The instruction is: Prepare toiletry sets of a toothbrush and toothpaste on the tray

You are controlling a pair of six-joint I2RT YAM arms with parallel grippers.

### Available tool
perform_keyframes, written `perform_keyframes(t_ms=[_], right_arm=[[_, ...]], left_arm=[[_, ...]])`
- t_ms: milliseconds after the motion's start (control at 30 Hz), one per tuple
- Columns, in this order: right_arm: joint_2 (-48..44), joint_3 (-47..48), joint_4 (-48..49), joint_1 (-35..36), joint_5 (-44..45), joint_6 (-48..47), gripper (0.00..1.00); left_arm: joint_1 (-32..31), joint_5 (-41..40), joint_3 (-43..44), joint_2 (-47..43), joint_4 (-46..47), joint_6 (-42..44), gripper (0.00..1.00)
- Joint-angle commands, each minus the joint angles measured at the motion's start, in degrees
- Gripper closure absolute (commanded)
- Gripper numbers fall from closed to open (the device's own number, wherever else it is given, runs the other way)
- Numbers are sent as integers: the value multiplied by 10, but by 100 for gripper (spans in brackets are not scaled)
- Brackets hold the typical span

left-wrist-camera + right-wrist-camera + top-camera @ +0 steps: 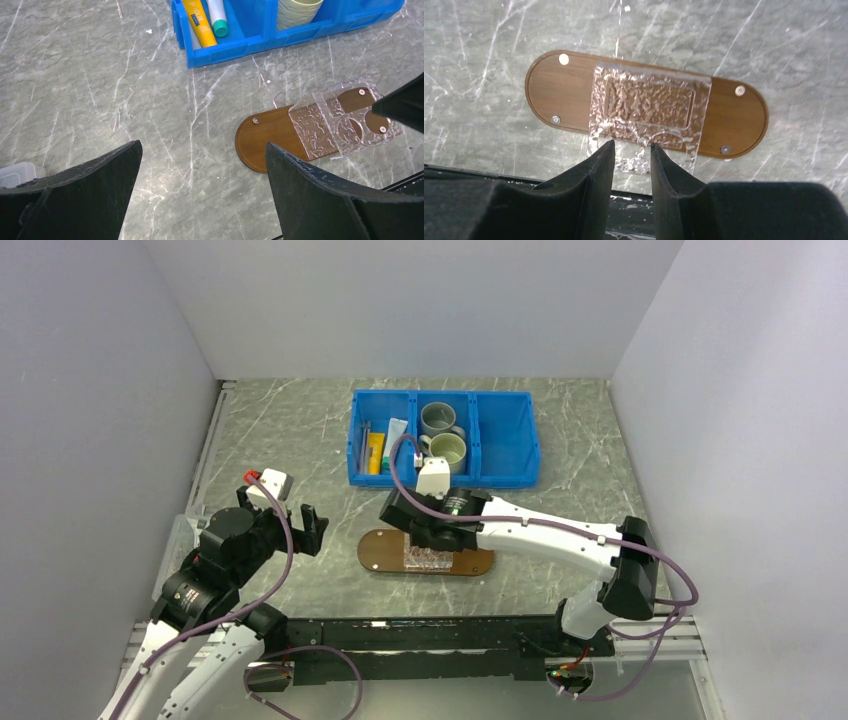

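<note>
Right fingers [608,150] high over the dark-brown wooden oblong tray [744,120]!
They stand a narrow gap apart, well above the clear dimpled plastic holder [644,105], which sits across the tray's middle. They are free, pinching nothing. The tray lies on the grey marbled tabletop [100,75], long axis left to right. Left fingers [127,152] hang spread wide, empty. The yellow tube [199,22] and white teal-capped tube [216,15] lie in the left compartment of the blue plastic bin [240,47], lengthwise front to back, teal cap nearest the arms.
</note>
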Motion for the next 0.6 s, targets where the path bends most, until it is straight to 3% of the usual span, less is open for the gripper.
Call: perform_keyframes(t_ms=[0, 233, 567], right_arm=[[-30, 38, 12, -32, 16, -97, 66], [-77, 16, 111, -123, -53, -250, 67], [-15, 40, 169, -246, -128, -382, 68]], left_arm=[[-2, -8, 0, 9, 12, -4, 1], [-2, -13, 1, 24, 12, -4, 1], [-2, -16, 2, 47, 13, -3, 1]])
